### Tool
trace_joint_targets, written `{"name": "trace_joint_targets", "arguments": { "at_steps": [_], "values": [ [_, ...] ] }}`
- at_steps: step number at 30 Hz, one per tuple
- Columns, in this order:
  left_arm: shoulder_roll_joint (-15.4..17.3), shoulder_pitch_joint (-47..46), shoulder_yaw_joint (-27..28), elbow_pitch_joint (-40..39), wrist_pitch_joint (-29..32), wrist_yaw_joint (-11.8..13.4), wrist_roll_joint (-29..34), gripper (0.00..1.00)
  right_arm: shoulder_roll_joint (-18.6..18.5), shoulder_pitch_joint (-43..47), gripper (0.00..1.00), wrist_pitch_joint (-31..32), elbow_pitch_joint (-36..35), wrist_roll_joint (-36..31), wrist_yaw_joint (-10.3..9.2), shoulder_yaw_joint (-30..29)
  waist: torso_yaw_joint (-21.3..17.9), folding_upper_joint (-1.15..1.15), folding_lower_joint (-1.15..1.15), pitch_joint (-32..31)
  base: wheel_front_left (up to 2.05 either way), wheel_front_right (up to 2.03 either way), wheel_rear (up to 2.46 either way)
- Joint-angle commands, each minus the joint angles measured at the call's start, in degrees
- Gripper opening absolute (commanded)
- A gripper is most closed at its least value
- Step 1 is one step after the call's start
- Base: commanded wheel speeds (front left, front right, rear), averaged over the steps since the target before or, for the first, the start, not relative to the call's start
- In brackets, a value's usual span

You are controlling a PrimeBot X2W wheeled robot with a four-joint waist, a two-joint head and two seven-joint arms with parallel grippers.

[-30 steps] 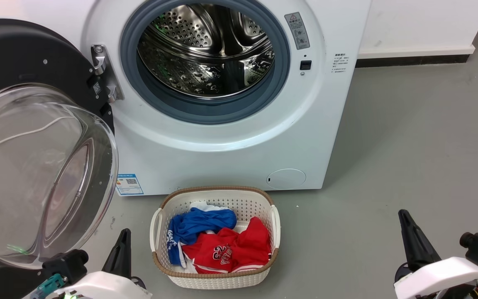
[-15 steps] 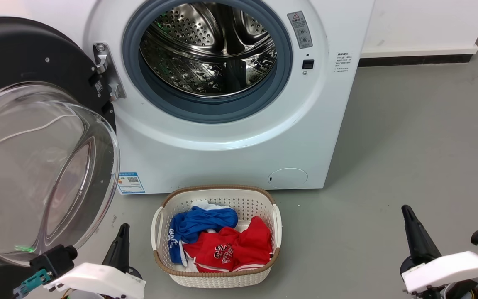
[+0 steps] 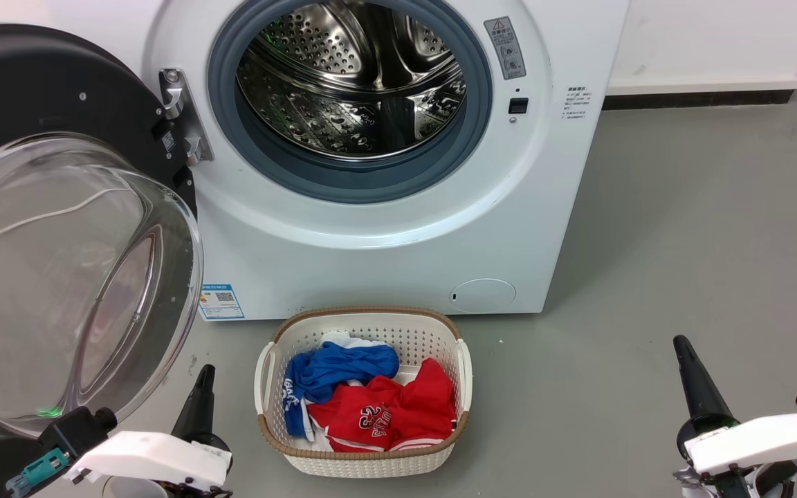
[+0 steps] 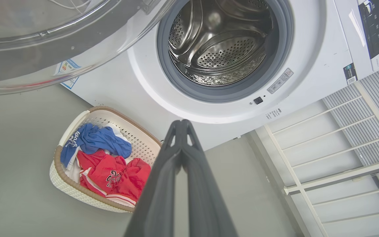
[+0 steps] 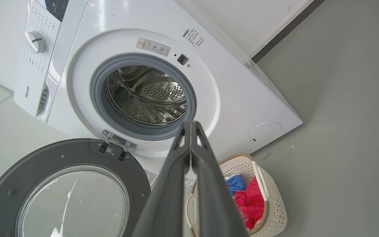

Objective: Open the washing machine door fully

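Door (image 3: 25, 83) is hanging swung wide off the hinge at the washing machine's (image 3: 385, 242) left front edge. Left gripper (image 3: 203, 387) is sitting nearer, just beside its lower rim; right gripper (image 3: 685, 360) well apart. Both jaws are pressing shut, empty.

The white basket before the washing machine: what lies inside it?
A blue garment and a red garment with white print, over white cloth. Anything beneath them is covered.

The left pincer (image 3: 205, 375) and right pincer (image 3: 681, 344) have tapering dark fingers (image 4: 158, 197), white wrist shells (image 3: 156, 449).
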Motion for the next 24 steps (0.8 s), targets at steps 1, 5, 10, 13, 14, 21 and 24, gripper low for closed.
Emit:
{"name": "trace_joint_targets", "arguments": {
  "at_steps": [1,5,10,13,14,21,24],
  "values": [
    [-0.1,-1.7,0.8,-0.2,0.3,-0.6,-1.8,0.00,0.1,-1.6,0.00,0.2,-0.2,2.3,0.01,-0.3,0.0,0.00,0.00,0.0,0.00,0.00,0.00],
    [-0.6,-2.0,1.4,0.2,0.8,-1.1,-4.1,0.00,0.1,-2.0,0.00,0.6,0.2,5.0,0.01,-0.5,0.1,0.00,0.00,0.1,0.00,0.00,0.00],
    [-1.1,-2.4,2.2,0.7,1.4,-1.7,-6.9,0.00,0.1,-2.2,0.00,1.0,0.7,8.3,0.01,-0.7,0.3,0.00,0.00,0.2,0.00,0.00,0.00],
    [-1.4,-2.6,2.6,0.9,1.7,-2.2,-8.6,0.00,0.1,-2.5,0.00,1.2,0.9,10.1,0.01,-0.8,0.3,0.00,0.00,0.2,0.00,0.00,0.00],
    [-1.5,-2.7,2.8,1.0,1.8,-2.2,-9.1,0.00,0.1,-2.6,0.00,1.2,1.0,10.8,0.01,-0.9,0.4,0.00,0.00,0.2,0.00,0.00,0.00],
    [-2.2,-3.2,3.8,1.6,2.6,-3.1,-12.7,0.00,0.1,-3.0,0.00,1.8,1.7,15.0,0.01,-1.2,0.5,0.00,0.00,0.3,0.00,0.00,0.00],
    [-2.5,-3.4,4.2,1.9,2.9,-3.5,-14.1,0.00,0.2,-3.2,0.00,2.0,1.9,16.7,0.01,-1.3,0.6,0.00,0.00,0.3,0.00,0.00,0.00]
  ]
}}
